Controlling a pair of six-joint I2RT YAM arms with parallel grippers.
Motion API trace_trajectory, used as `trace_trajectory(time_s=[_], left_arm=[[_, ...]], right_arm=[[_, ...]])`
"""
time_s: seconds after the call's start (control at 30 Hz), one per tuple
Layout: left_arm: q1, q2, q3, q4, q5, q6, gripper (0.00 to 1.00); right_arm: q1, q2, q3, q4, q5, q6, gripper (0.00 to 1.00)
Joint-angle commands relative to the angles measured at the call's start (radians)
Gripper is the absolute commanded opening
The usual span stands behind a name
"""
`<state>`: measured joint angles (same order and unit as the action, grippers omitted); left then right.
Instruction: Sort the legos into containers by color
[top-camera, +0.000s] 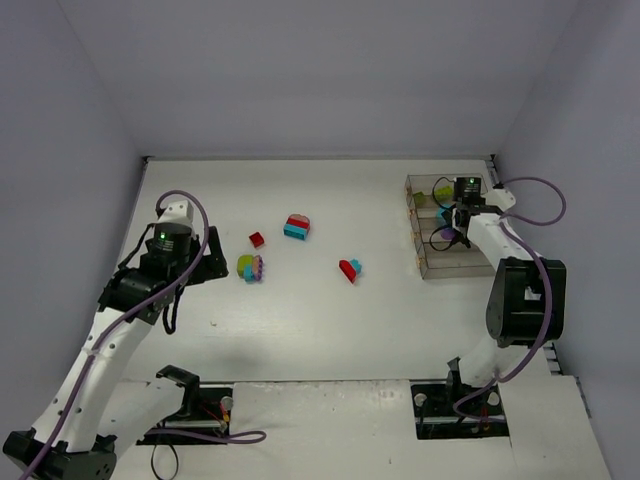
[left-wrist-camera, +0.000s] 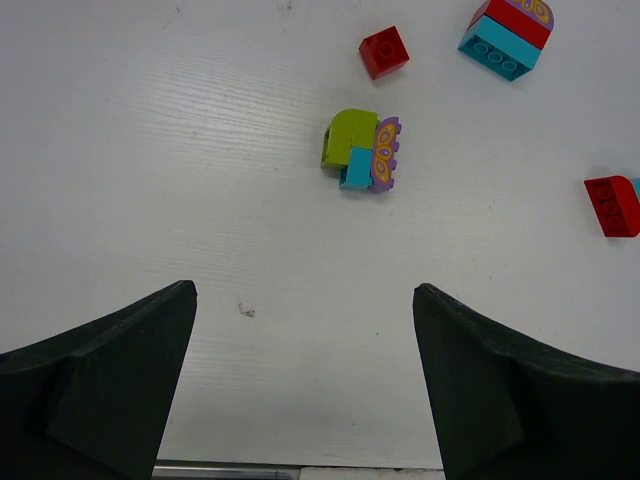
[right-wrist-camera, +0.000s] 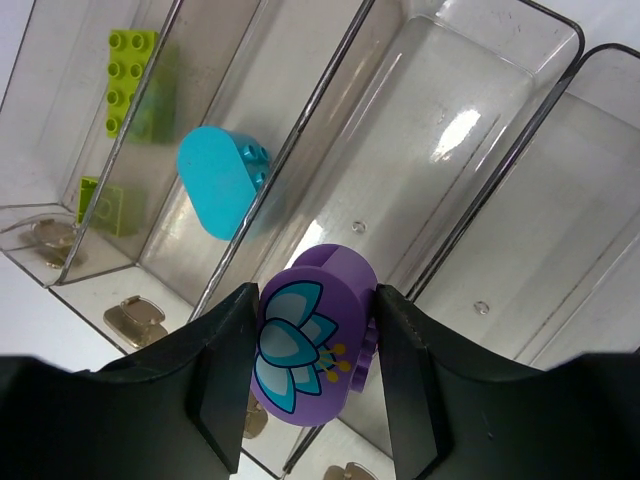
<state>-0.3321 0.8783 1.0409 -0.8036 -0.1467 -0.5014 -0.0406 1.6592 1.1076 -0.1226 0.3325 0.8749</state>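
Even, diffuse light from overhead floods the white surface (top-camera: 320, 330), leaving only faint, soft-edged shadows under the white left arm (top-camera: 95, 345). The pale walls (top-camera: 320, 80) take a lavender cast. From the left wrist, the surface is crisp and bright, while the left claw (left-wrist-camera: 305, 300) sits dark and slightly soft at the frame's bottom. From the right wrist, white glare streaks the clear brown-tinted plastic bins (right-wrist-camera: 455, 130). The purple rounded plastic brick (right-wrist-camera: 315, 350) is sharp, and the right claw (right-wrist-camera: 315, 305) is shadowed, near-black.

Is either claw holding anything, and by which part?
The right gripper pinches a purple brick by its two opposite sides; the left gripper holds nothing.
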Motion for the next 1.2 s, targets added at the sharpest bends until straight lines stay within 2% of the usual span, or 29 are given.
trace_trajectory(time_s=[0.0,0.4,0.5,0.6,0.77,0.9,1.03,1.17], left_arm=[[-0.002,-0.012,0.004,0.024,-0.007,0.006,0.83],[-0.004,0.011,-0.002,0.04,-0.004,-0.003,0.83],[-0.004,0.027,-0.007,0.05,0.009,-0.003,0.83],[-0.004,0.048,-0.01,0.064,0.021,-0.003,0.83],[-0.004,0.097,-0.002,0.11,0.03,-0.002,0.83],[-0.004,0.154,0.019,0.155,0.035,0.015,0.83],[-0.002,0.269,0.054,0.205,0.032,0.035,0.83],[-0.002,0.401,0.12,0.241,0.022,0.018,0.83]], right_arm=[[-0.012,-0.004,0.026,0.04,0.02,0.039,0.08],[-0.016,0.014,0.037,0.04,-0.009,0.024,0.39],[-0.015,0.005,0.044,0.04,-0.021,0.013,0.55],[-0.013,-0.019,0.043,0.04,-0.027,0.001,0.63],[-0.008,-0.067,0.051,0.04,-0.023,-0.06,0.66],[0.004,-0.127,0.064,0.04,-0.058,-0.169,0.62],[0.034,-0.191,0.06,0.043,-0.107,-0.295,0.57],[0.116,-0.268,0.028,0.044,-0.131,-0.364,0.56]])
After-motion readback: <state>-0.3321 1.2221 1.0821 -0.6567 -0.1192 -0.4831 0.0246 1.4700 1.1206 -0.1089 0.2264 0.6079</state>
